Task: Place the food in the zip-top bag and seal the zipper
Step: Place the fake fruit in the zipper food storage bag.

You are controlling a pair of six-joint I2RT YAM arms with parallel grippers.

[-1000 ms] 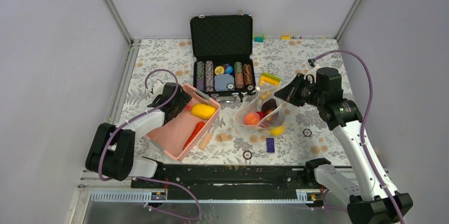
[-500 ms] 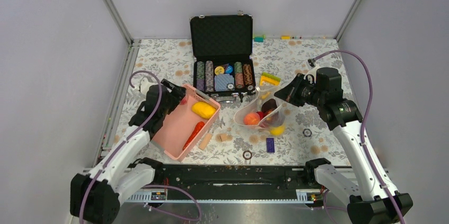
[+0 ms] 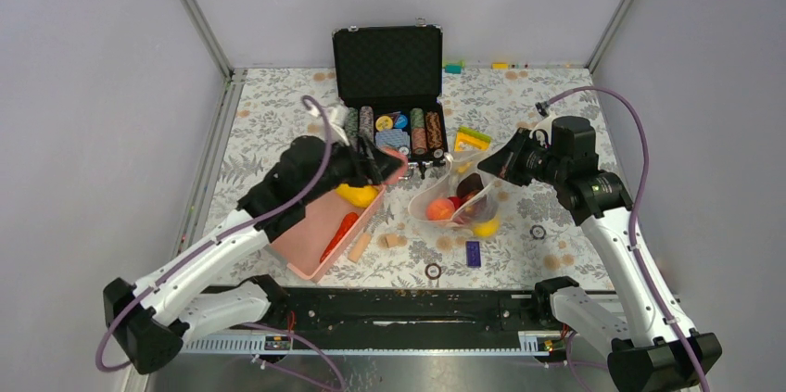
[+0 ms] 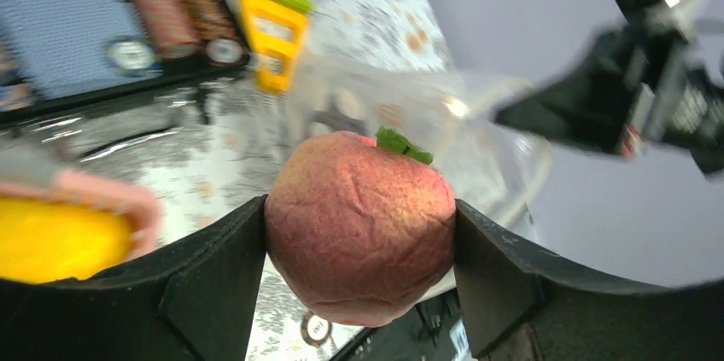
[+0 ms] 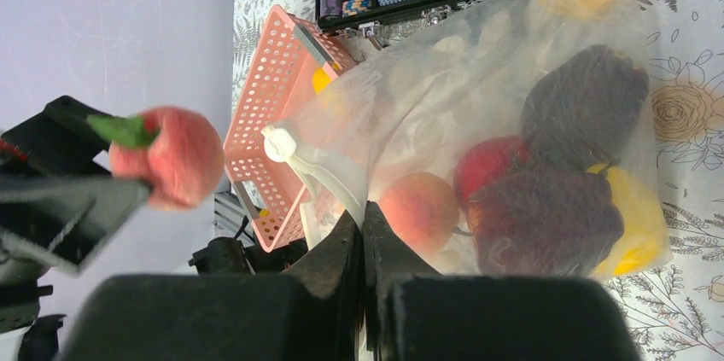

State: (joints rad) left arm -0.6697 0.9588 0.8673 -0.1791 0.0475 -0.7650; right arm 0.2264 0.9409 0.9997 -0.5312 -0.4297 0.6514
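My left gripper [image 3: 382, 167] is shut on a reddish peach toy fruit [image 4: 359, 237] with a green leaf, held in the air above the pink basket's far right corner, just left of the bag. The fruit also shows in the right wrist view [image 5: 175, 165]. The clear zip-top bag [image 3: 454, 193] lies with its mouth facing left. It holds a peach fruit [image 5: 418, 212], a red one [image 5: 491, 169], two dark ones [image 5: 585, 105] and a yellow one [image 5: 640, 216]. My right gripper [image 3: 496, 165] is shut on the bag's mouth edge [image 5: 324, 177] and lifts it open.
The pink basket [image 3: 315, 230] holds a yellow food [image 3: 357, 194] and a long red one. Small wooden blocks [image 3: 394, 241] lie by it. An open black case of poker chips [image 3: 389, 137] stands behind. A yellow toy [image 3: 472, 139], a blue block [image 3: 474, 253] and loose chips [image 3: 433, 271] lie about.
My left arm has risen from the basket's far left corner and swung right across the basket toward the bag, carrying the peach fruit. The right arm and bag have barely moved.
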